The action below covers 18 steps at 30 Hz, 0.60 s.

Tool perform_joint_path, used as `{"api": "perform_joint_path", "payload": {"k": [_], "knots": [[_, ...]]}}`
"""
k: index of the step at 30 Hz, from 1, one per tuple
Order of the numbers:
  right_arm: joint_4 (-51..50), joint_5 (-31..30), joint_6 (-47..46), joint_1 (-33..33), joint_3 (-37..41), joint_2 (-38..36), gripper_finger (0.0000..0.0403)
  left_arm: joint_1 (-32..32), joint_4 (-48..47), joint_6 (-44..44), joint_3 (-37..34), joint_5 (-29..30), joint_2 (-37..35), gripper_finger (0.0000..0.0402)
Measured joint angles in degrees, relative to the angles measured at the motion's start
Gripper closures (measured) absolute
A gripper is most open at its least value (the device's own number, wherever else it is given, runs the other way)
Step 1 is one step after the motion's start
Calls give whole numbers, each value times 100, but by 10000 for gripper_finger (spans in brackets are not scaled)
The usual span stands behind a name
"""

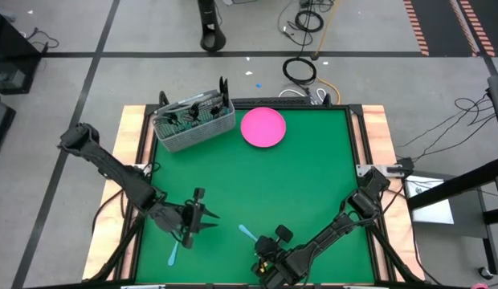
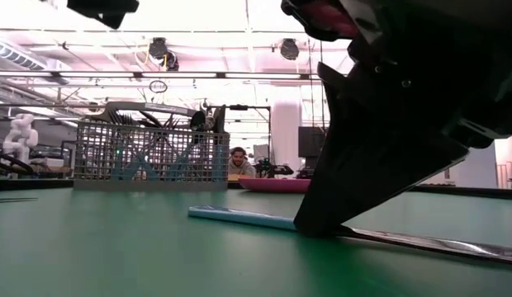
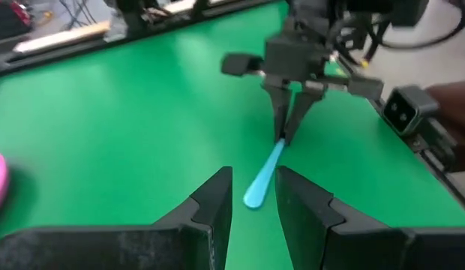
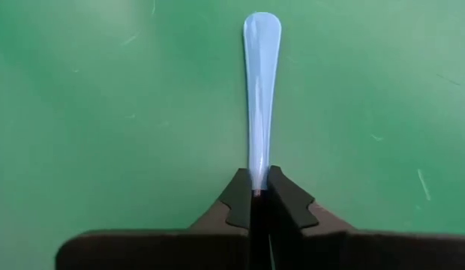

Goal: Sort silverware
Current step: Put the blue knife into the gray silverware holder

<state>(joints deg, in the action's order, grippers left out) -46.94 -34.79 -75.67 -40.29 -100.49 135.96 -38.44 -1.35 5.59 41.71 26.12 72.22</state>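
Observation:
A piece of silverware with a light blue handle [image 1: 247,233] lies near the table's front edge, its metal end [image 2: 438,243] flat on the green mat. My right gripper [image 4: 256,187] is shut on it. My left gripper [image 3: 253,202] stands open a little to its left, pointing at it, with nothing between its fingers. A second blue-handled piece [image 1: 173,255] lies on the mat at the near left. More silverware [image 1: 189,112] stands in the grey wire basket [image 1: 193,132] at the far left. My right gripper pinches the narrow end of the blue handle [image 4: 256,171], where it meets the metal, between its two fingertips. The fingers [image 2: 338,206] slant down from the table's near right side. The piece lies flat on the mat, handle pointing away from the gripper.
A pink round plate [image 1: 263,127] sits at the far middle, right of the basket. Green mat lies bare between the plate and the grippers. Wooden rails [image 1: 132,160] edge the table. A person [image 2: 237,162] shows far behind the table.

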Motion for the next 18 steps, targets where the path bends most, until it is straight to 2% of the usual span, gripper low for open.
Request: {"api": "perform_joint_path", "payload": {"k": [7, 13, 18], "knots": [[-64, -232, 412, 7, 44, -297, 400, 59, -172, -168, 0, 72, -760, 297], [-9, -517, 790, 126, 27, -563, 401, 147, -222, -15, 0, 71, -1014, 297], [-15, -664, 1075, 166, 27, -706, 401, 462, -276, 141, -83, 92, -1181, 297]]}}
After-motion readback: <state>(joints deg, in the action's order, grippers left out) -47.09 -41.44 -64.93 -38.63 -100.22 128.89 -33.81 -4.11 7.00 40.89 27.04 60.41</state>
